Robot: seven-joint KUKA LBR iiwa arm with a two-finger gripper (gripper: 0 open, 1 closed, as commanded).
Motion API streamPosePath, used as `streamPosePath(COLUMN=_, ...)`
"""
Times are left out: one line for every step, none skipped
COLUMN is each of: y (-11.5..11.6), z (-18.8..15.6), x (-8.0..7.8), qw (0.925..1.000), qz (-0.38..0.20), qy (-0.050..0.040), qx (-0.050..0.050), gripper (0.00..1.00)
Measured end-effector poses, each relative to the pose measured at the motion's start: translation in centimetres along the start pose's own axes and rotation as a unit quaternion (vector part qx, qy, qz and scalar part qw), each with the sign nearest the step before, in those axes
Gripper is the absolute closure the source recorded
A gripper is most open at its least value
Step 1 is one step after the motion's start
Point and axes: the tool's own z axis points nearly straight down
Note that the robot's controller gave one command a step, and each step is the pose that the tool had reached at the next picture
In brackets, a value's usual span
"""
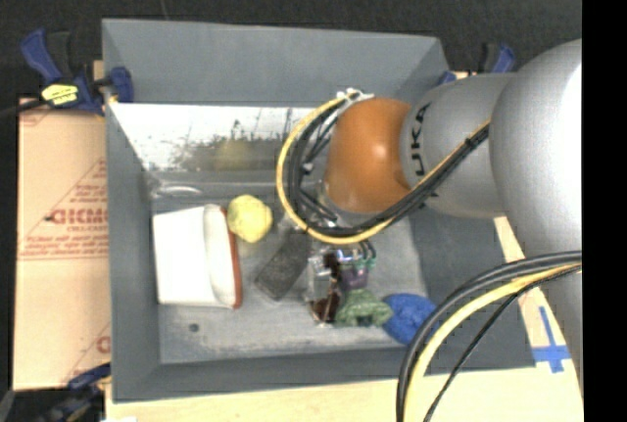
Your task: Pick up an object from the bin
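A grey metal bin point(129, 254) seen from above, with a robot arm point(509, 146) reaching in from the right. Nearest the front wall, toward the right, lies a soft blue lump point(409, 314), and touching its left side a crumpled green lump point(360, 308). The end effector point(328, 288) hangs low over this front right part of the floor, right at the green lump's left edge, with a small dark reddish thing point(322, 308) beneath it; whether it is open or closed, or has hold of anything, cannot be told. Just to its left lies a dark grey block point(281, 266), tilted. Farther left stands a white box point(183, 255) with an orange-red edge. Behind the block, beside the box's far corner, sits a yellow ball point(250, 217). Above the end effector, the arm's round orange cover point(364, 154), ringed by cables, hides the middle of the bin.
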Motion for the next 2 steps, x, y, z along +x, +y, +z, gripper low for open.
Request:
streamPosePath(y=-0.9, z=0.0, x=-0.5, qw=0.9996, qz=0.029, qy=-0.0052, qx=0.001, gripper=0.00)
streamPosePath(y=-2.1, z=0.0, x=4.6, qw=0.9999, qz=-0.016, qy=-0.0024, qx=0.001, gripper=1.00)
